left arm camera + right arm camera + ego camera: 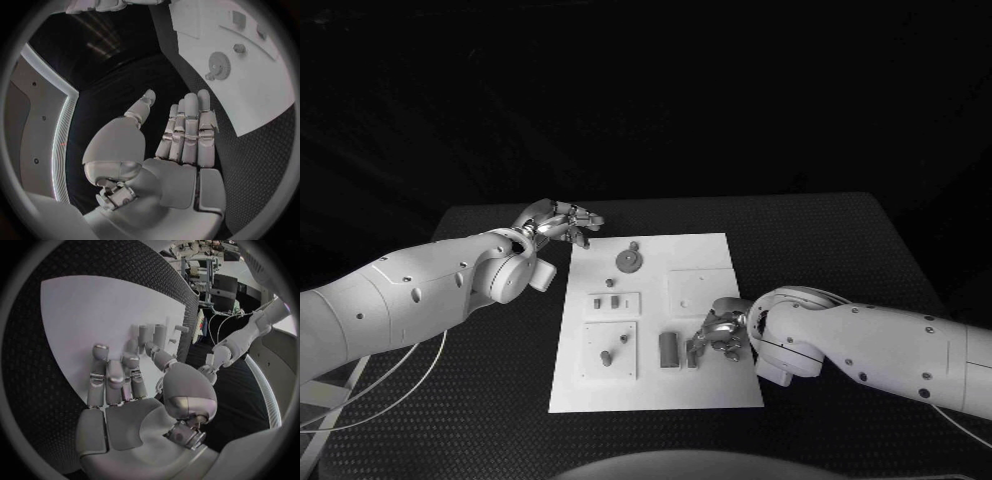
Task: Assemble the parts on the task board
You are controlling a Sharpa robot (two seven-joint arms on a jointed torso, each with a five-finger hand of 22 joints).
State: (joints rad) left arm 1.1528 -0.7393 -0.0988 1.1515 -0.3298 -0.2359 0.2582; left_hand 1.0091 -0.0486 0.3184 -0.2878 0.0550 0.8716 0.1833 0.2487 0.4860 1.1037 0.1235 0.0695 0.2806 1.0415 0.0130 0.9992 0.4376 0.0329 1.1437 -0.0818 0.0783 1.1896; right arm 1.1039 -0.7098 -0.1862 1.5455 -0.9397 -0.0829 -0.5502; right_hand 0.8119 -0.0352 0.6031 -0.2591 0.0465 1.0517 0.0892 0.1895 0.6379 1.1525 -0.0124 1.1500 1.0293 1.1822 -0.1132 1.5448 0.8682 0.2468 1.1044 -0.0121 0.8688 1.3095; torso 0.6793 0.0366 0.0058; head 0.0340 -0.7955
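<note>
- Board (711, 385), a white plate, lies flat in the middle of the black table (848, 250), between the two arms.
- Gear (630, 261), a round grey part, lies near the board's far edge; a small nub sits just beyond it.
- Two small parts (604, 301) stand close together in a raised oblong panel at the board's left side.
- One peg (606, 356) stands tilted in a second panel, nearer the robot.
- Long block (669, 349) lies loose on the board, just beside the right hand.
- Right hand (720, 330) hovers well above the board's middle right, fingers pointing down toward a short part (692, 355) beside the block. Whether it grips that part, I cannot tell.
- Left hand (561, 221) rests off the board's far left corner, over the table. In the left wrist view its fingers (187, 131) are straight and apart, holding nothing.
- Judgement: the task looks partly done. A few parts seem seated in panels, while the gear, the block and the short part appear loose and waiting to be fitted.
</note>
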